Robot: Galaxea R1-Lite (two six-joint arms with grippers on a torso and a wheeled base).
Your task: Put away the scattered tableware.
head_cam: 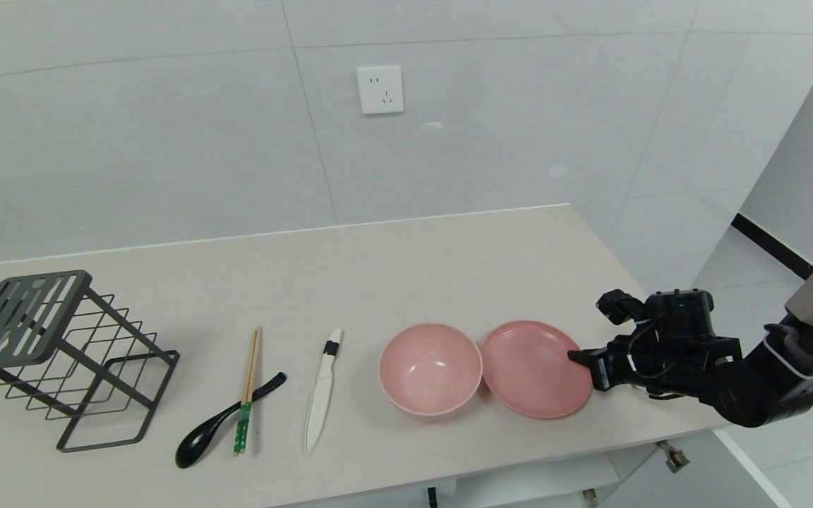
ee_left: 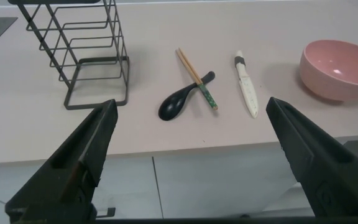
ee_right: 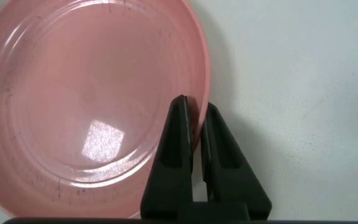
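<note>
A pink plate (head_cam: pixel 535 367) lies on the counter's right part, touching a pink bowl (head_cam: pixel 430 367) on its left. My right gripper (head_cam: pixel 581 358) is shut on the plate's right rim; in the right wrist view its fingers (ee_right: pixel 180 127) pinch the plate (ee_right: pixel 86 99) edge between them. Further left lie a white knife (head_cam: pixel 322 390), wooden chopsticks (head_cam: pixel 247 387) and a black spoon (head_cam: pixel 219 421), the chopsticks crossing the spoon's handle. My left gripper (ee_left: pixel 191 134) stands open off the counter's front edge, facing the spoon (ee_left: pixel 180 103), chopsticks (ee_left: pixel 197 78), knife (ee_left: pixel 247 91) and bowl (ee_left: pixel 340 67).
A dark wire rack (head_cam: pixel 61 353) stands at the counter's left end, also seen as the rack (ee_left: pixel 82 50) in the left wrist view. The beige counter (head_cam: pixel 406 275) has free room behind the tableware. Its right edge is just past the plate.
</note>
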